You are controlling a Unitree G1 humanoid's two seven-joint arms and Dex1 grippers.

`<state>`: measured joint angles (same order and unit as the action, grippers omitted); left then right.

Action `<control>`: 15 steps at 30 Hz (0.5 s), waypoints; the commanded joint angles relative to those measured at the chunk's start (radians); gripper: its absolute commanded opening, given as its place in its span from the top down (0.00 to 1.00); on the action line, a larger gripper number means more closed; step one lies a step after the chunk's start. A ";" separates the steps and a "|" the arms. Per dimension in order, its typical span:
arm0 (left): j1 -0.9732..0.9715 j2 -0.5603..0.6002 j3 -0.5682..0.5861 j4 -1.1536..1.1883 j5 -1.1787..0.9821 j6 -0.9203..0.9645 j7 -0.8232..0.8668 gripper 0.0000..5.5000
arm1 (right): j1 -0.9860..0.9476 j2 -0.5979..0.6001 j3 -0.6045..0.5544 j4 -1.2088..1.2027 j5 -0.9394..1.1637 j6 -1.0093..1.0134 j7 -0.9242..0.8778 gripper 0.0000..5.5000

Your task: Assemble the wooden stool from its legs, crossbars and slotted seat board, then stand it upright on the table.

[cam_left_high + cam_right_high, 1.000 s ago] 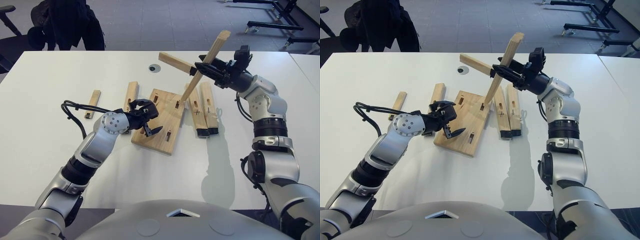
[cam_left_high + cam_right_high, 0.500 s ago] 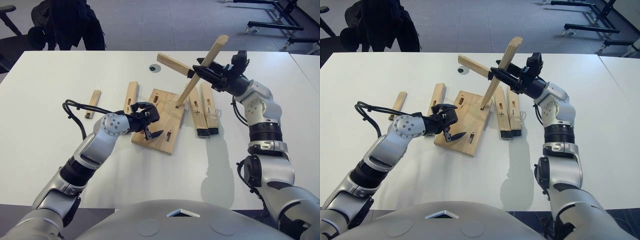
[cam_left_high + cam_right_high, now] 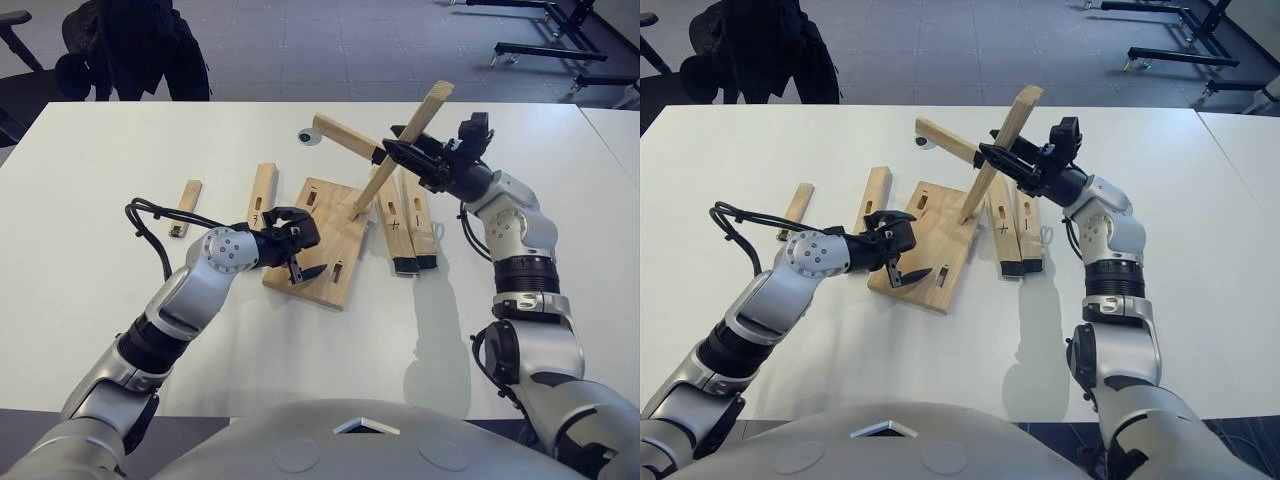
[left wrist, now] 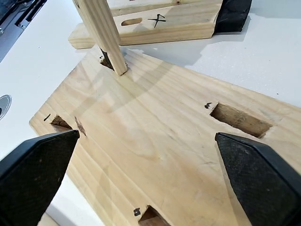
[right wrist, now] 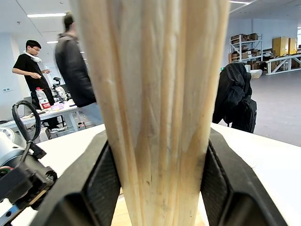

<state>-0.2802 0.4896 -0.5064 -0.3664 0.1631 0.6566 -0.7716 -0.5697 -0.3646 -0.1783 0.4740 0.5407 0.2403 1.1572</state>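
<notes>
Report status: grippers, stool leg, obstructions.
Right gripper shut on leg, crossbar attached. Left gripper open over seat board. Leg tilted, tip at a board slot. Spare legs beside board, not blocking.

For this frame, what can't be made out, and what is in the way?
1. How deep the tilted pale wooden leg sits in the slotted wooden seat board: left wrist view, the leg's own end covers the slot.
2. The slot from the right wrist view: the leg, clamped in the right gripper, blocks it.
3. Whether the open left gripper touches the board: eye views, gap too small to judge.
</notes>
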 commanded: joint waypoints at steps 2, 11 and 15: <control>0.058 0.088 -0.080 0.055 0.111 -0.112 0.036 0.03 | -0.071 -0.030 -0.030 0.006 0.013 0.001 -0.009 0.62; 0.159 0.169 -0.067 0.075 0.154 -0.205 0.044 0.03 | -0.080 -0.031 -0.038 0.002 0.021 0.002 -0.009 0.62; 0.182 0.160 -0.052 0.014 0.134 -0.157 0.022 0.03 | -0.084 -0.034 -0.038 0.008 0.019 0.002 -0.011 0.62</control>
<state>-0.1710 0.6092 -0.5227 -0.3856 0.2852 0.4194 -0.6924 -0.6285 -0.3864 -0.2071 0.4865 0.5544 0.2399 1.1496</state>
